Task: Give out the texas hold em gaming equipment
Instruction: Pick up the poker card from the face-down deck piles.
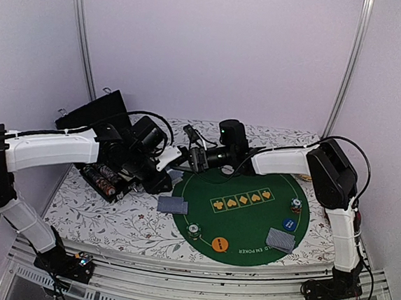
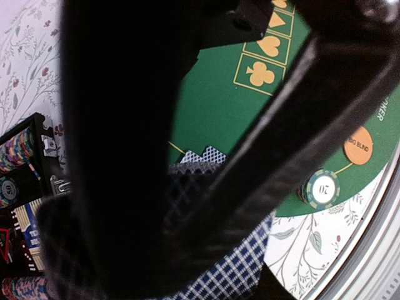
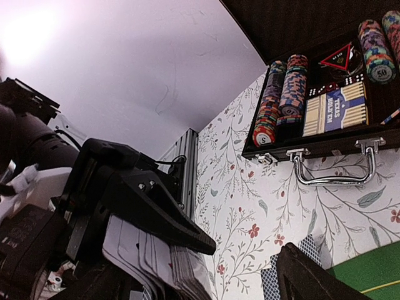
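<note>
Deck of playing cards [image 3: 159, 259]: clamped flat between the left fingers [image 3: 156, 215] and held off the floral surface [image 1: 110, 219], between the open chip case [image 1: 103, 176] and the left rim of the green poker mat [image 1: 251, 217].
- Likely handling: light, thin, slick cards. The stack shears easily, and its edges already sit stepped. Best hold is a pinch across one exposed corner, taking a single card.

Dealt card piles [image 1: 173, 205] [image 1: 280, 239]: flat on the mat's left and near-right edges.

Chip stacks [image 1: 193, 230] [image 1: 295, 205]: on the mat. Rigid but apt to topple, so best gripped by the sides.

Orange disc [image 1: 220, 244] and blue disc [image 1: 289, 225]: lying flat on the mat with little to grip.

Left arm: forearm about level, reaching rightward.

Right arm: stretched leftward past the mat's far edge. The right fingers [image 3: 312, 278] are spread and empty, pointed at the deck and near it.
</note>
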Controlling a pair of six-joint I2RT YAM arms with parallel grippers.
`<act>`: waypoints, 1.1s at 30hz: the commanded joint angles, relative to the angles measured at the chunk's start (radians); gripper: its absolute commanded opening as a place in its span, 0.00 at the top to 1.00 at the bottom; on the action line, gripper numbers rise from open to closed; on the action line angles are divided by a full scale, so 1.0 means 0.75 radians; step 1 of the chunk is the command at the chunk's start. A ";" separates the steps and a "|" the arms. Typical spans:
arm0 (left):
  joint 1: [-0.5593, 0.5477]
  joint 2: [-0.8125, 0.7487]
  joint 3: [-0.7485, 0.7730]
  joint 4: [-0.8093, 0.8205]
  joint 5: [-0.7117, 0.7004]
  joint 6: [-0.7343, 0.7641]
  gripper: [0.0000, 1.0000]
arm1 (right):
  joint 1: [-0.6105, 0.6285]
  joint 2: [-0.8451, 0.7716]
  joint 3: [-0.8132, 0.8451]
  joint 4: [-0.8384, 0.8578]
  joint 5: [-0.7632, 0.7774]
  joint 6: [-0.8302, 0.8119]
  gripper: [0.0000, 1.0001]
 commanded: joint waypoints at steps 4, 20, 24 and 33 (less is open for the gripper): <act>-0.009 0.007 0.031 0.022 0.023 -0.001 0.61 | 0.026 0.041 0.023 0.021 0.026 0.061 0.35; -0.009 0.002 -0.014 0.026 0.000 -0.010 0.61 | 0.000 -0.181 -0.102 -0.250 0.236 -0.149 0.79; -0.008 -0.007 -0.020 0.026 -0.012 -0.011 0.61 | -0.002 -0.202 -0.094 -0.314 0.258 -0.172 0.91; -0.010 -0.006 -0.030 0.026 -0.012 -0.015 0.61 | -0.008 -0.262 -0.092 -0.397 0.285 -0.236 0.98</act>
